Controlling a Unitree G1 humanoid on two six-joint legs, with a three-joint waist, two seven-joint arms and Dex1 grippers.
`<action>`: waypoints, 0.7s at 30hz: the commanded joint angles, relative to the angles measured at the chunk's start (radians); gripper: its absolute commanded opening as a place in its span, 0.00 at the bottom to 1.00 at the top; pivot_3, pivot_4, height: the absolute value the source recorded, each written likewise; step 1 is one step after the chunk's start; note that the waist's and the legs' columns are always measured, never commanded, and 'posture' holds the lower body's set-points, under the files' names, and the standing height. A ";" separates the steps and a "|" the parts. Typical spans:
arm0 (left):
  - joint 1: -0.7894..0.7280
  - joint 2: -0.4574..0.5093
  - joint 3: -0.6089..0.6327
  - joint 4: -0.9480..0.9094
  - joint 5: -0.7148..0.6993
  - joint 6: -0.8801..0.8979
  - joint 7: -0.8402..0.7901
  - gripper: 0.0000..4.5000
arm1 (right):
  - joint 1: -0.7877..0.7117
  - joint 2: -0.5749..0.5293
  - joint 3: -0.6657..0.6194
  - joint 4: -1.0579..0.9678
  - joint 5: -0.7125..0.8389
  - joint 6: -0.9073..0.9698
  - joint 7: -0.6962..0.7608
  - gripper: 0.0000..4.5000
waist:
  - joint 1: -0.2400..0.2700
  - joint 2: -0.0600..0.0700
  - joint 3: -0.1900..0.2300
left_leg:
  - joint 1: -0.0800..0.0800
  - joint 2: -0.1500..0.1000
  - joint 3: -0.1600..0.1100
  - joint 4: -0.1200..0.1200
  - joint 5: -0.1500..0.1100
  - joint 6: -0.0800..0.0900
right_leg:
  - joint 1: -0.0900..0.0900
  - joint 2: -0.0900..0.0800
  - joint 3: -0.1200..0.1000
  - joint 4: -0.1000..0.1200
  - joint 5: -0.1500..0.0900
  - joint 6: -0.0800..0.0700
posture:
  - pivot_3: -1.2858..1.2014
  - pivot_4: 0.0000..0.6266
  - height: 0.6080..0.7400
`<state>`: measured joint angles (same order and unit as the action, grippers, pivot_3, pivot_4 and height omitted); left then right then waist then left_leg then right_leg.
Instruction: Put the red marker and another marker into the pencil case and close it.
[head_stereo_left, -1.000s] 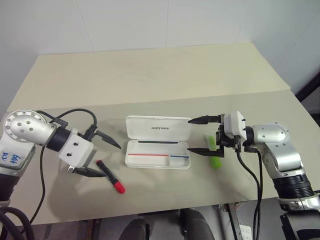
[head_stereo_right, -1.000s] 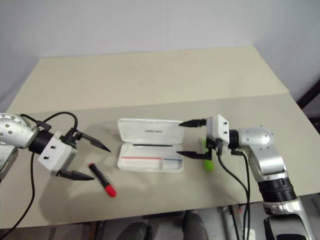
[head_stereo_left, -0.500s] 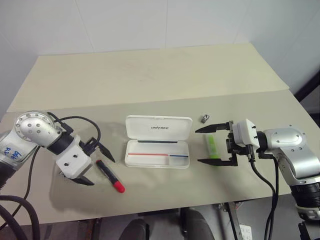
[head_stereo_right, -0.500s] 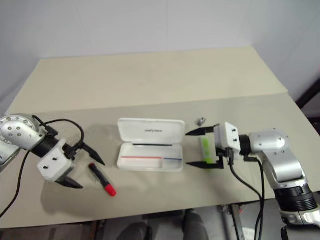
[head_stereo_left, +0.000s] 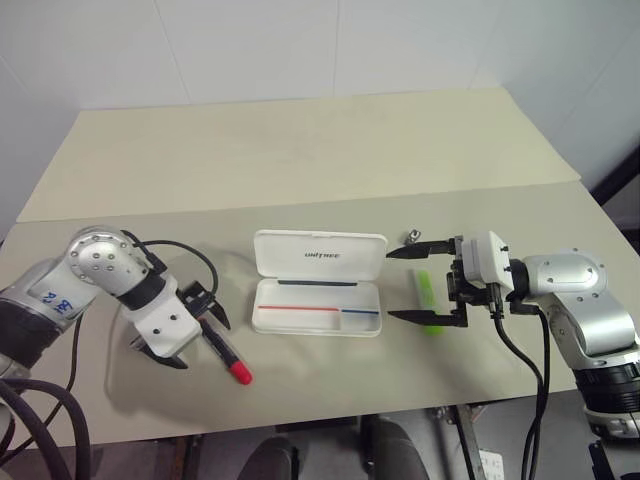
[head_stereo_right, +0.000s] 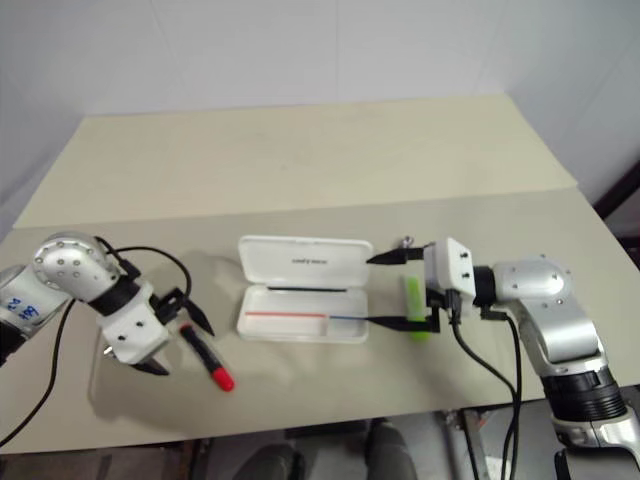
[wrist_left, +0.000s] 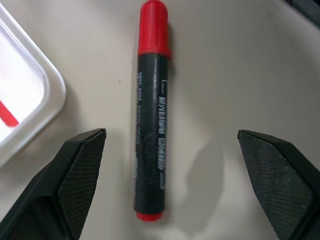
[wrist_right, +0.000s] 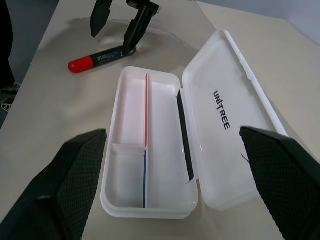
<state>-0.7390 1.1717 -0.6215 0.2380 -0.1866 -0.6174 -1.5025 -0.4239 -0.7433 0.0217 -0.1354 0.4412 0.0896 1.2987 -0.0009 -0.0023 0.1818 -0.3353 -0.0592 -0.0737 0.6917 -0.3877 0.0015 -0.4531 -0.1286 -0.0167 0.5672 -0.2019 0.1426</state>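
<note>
The red marker (head_stereo_left: 224, 352), black barrel with a red cap, lies on the table left of the pencil case. My left gripper (head_stereo_left: 200, 343) points down over its barrel and is open. Its fingers (wrist_left: 75, 170) straddle the marker (wrist_left: 151, 115) without gripping it. The white pencil case (head_stereo_left: 300, 296) lies open at the table's middle, lid (wrist_right: 235, 100) folded back and tray empty. The lime-green highlighter (head_stereo_left: 426, 296) lies just right of the case. My right gripper (head_stereo_left: 391, 285) hovers open over it, pointing left toward the case.
A tiny grey metal bit (head_stereo_left: 410, 236) sits beyond the highlighter, near the case's far right corner. The beige table (head_stereo_left: 300, 150) stretches bare behind the case. Its front edge runs close behind both arms.
My left gripper has dropped and tipped downward, so its open fingers now straddle the red marker. The right gripper has drawn back slightly to the right, uncovering the metal bit.
</note>
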 joint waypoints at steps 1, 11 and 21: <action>-0.032 -0.007 -0.016 0.017 0.033 -0.010 -0.112 0.99 | -0.014 0.004 -0.013 -0.031 0.014 0.000 -0.009 1.00 | -0.001 0.000 0.000 | 0.000 0.000 0.000 0.000 0.000 0.000 | 0.000 0.000 0.000 0.000 0.000 0.000 | 0.52 0.24 1.00; -0.089 -0.050 -0.069 0.054 0.101 -0.024 -0.112 0.99 | -0.026 0.020 -0.011 -0.031 0.014 -0.002 -0.020 1.00 | 0.000 -0.001 0.000 | 0.000 0.000 0.000 0.003 0.000 0.000 | 0.000 0.000 0.001 0.002 0.000 0.000 | 0.52 0.24 1.00; -0.078 -0.092 -0.017 0.102 0.177 -0.098 -0.079 0.42 | -0.029 0.033 -0.008 -0.039 0.016 -0.002 -0.034 1.00 | 0.026 0.000 0.000 | 0.002 0.000 0.000 0.007 0.000 0.001 | 0.005 0.000 0.002 0.003 0.003 0.000 | 0.52 0.24 1.00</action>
<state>-0.8099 1.0874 -0.6714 0.3285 -0.0316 -0.7037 -1.5026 -0.4377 -0.7148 0.0270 -0.1362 0.4412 0.0903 1.2721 0.0248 -0.0025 0.1816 -0.3327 -0.0595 -0.0735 0.6998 -0.3873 0.0025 -0.4467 -0.1285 -0.0150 0.5693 -0.1974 0.1423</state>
